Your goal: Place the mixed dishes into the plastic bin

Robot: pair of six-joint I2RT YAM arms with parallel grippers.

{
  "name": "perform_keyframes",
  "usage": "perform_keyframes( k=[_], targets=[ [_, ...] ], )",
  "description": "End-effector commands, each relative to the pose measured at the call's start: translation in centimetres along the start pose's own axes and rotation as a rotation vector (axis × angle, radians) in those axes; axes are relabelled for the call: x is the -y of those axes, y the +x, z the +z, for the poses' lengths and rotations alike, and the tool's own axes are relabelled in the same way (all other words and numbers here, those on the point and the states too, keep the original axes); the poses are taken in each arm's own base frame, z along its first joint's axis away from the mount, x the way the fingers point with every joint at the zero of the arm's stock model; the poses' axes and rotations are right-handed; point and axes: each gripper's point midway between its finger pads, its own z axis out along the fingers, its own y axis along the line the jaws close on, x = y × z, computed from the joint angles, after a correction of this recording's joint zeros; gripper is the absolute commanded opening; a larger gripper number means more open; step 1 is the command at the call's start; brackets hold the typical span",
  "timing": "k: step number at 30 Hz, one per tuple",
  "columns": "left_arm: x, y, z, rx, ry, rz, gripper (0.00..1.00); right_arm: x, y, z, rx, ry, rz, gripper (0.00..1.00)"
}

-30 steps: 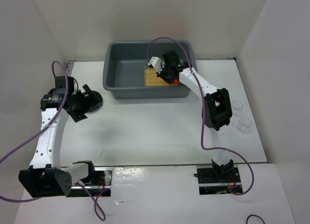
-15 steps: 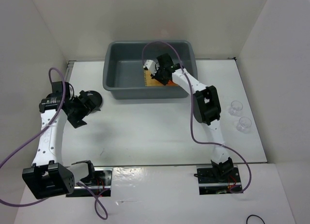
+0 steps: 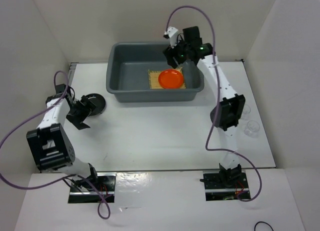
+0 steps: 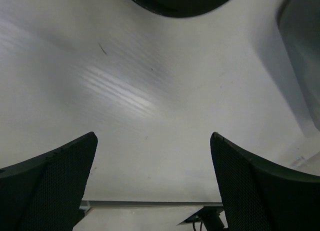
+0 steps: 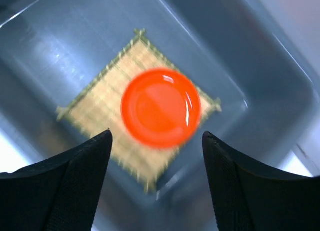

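Resting flat on the bamboo mat [image 3: 153, 80], the orange plate [image 3: 170, 79] lies inside the plastic bin [image 3: 114, 85], in its right half; the mat lies on the bin floor. The right gripper [image 3: 176, 56] hangs above the bin's far right corner, jaws parted and empty, and its wrist view shows the plate between the two fingers. The black plate [image 3: 95, 102] sits on the table [image 3: 160, 136] outside the bin, to its left. The left gripper [image 3: 85, 110] is just beside this plate, jaws spread wide and holding nothing. Two clear cups [image 3: 244, 110] stand on the table's right side, well apart from the bin.
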Motion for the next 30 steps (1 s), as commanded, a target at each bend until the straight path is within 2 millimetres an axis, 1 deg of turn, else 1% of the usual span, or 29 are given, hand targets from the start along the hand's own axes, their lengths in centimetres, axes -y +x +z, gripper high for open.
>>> perform_keyframes(
  k=[1,2,3,4,5,6,7,8,9,10,11,12,14,15,16,17,18,19,20,21,22,23,24,25,26,27,28,29,30],
  targets=[
    [-0.5,-2.8,2.1,0.031,-0.039,0.033,1.00,-1.7,-3.4,-8.1,0.068,-0.007,-0.020,0.79],
    [-0.8,-3.2,2.5,0.035,-0.064,0.031,1.00,-1.6,-3.5,-9.0,0.074,0.013,-0.034,0.80],
    [-1.1,-3.8,2.8,0.045,-0.088,0.030,1.00,-1.2,-2.4,-9.2,0.045,0.050,-0.039,0.83],
    [-2.0,-4.1,3.2,0.042,-0.118,0.013,1.00,-1.0,-3.6,-11.7,0.081,0.090,-0.051,0.83],
    [-2.2,-4.4,4.1,0.037,-0.136,-0.005,1.00,-0.9,-3.5,-12.6,0.084,0.113,-0.053,0.86],
    [-2.8,-5.1,4.5,0.054,-0.156,-0.028,1.00,-1.2,-2.4,-12.8,0.059,0.119,-0.057,0.86],
    [-3.2,-5.4,4.8,0.061,-0.166,-0.057,0.99,-0.8,-3.5,-15.4,0.095,0.172,-0.067,0.86],
    [-3.1,-5.5,5.0,0.069,-0.162,-0.096,0.99,-0.9,-3.5,-16.5,0.104,0.192,-0.069,0.86],
    [-3.2,-6.3,5.3,0.106,-0.154,-0.120,0.97,-1.3,-2.0,-16.6,0.077,0.194,-0.063,0.86],
    [-3.1,-6.5,5.6,0.119,-0.145,-0.139,0.96,-1.1,-2.0,-17.6,0.094,0.234,-0.053,0.87],
    [-3.1,-6.6,5.9,0.131,-0.137,-0.157,0.96,-1.3,-2.5,-20.0,0.130,0.265,-0.051,0.89],
    [-2.6,-7.0,6.4,0.142,-0.091,-0.193,0.96,-1.9,-0.7,-19.8,0.092,0.259,-0.043,0.89],
    [-2.0,-7.2,7.0,0.142,-0.053,-0.217,0.95,-2.1,0.6,-20.8,0.071,0.290,-0.026,0.89],
    [-1.4,-7.6,7.4,0.147,-0.024,-0.223,0.95,-2.2,1.8,-21.8,0.055,0.308,-0.018,0.89],
    [-1.4,-7.5,7.9,0.139,-0.010,-0.235,0.95,-2.2,2.2,-22.2,0.059,0.328,0.002,0.89],
    [-1.3,-7.6,8.6,0.129,0.004,-0.234,0.95,-1.9,4.3,-22.4,0.018,0.358,0.041,0.89],
    [-1.3,-8.1,9.1,0.141,0.025,-0.247,0.94,-1.9,4.1,-24.1,0.050,0.383,0.040,0.89],
    [-0.6,-8.1,9.4,0.124,0.066,-0.241,0.92,-2.1,4.7,-24.4,0.045,0.393,0.053,0.89],
    [-1.0,-7.8,10.3,0.098,0.075,-0.253,0.92,-2.1,6.5,-24.5,0.007,0.414,0.063,0.89],
    [-0.6,-8.2,10.7,0.105,0.101,-0.244,0.91,-2.2,6.4,-26.0,0.038,0.446,0.069,0.89],
    [-1.2,-7.8,11.4,0.084,0.099,-0.268,0.89,-2.6,7.7,-25.7,0.025,0.455,0.084,0.89],
    [-1.3,-7.7,11.5,0.084,0.099,-0.268,0.89,-2.5,8.3,-26.3,0.027,0.488,0.096,0.89],
    [-1.5,-8.0,11.5,0.091,0.112,-0.286,0.86,-2.8,8.3,-27.8,0.061,0.518,0.093,0.89],
    [-1.6,-7.7,11.9,0.079,0.115,-0.301,0.81,-3.4,10.1,-27.4,0.036,0.521,0.106,0.92],
    [-1.8,-8.0,11.9,0.093,0.122,-0.304,0.78,-3.2,10.4,-27.9,0.053,0.556,0.107,0.95],
    [-2.1,-7.6,12.1,0.084,0.116,-0.308,0.74,-3.4,10.6,-29.1,0.082,0.584,0.117,0.95],
    [-2.1,-7.6,12.1,0.084,0.116,-0.308,0.70,-3.9,12.4,-28.5,0.050,0.584,0.121,0.95],
    [-2.1,-7.6,12.1,0.084,0.116,-0.308,0.59,-3.7,13.3,-28.7,0.038,0.616,0.125,0.95],
    [-2.6,-7.6,12.3,0.082,0.109,-0.307,0.51,-3.8,13.7,-29.2,0.052,0.640,0.137,0.95]
  ],
)
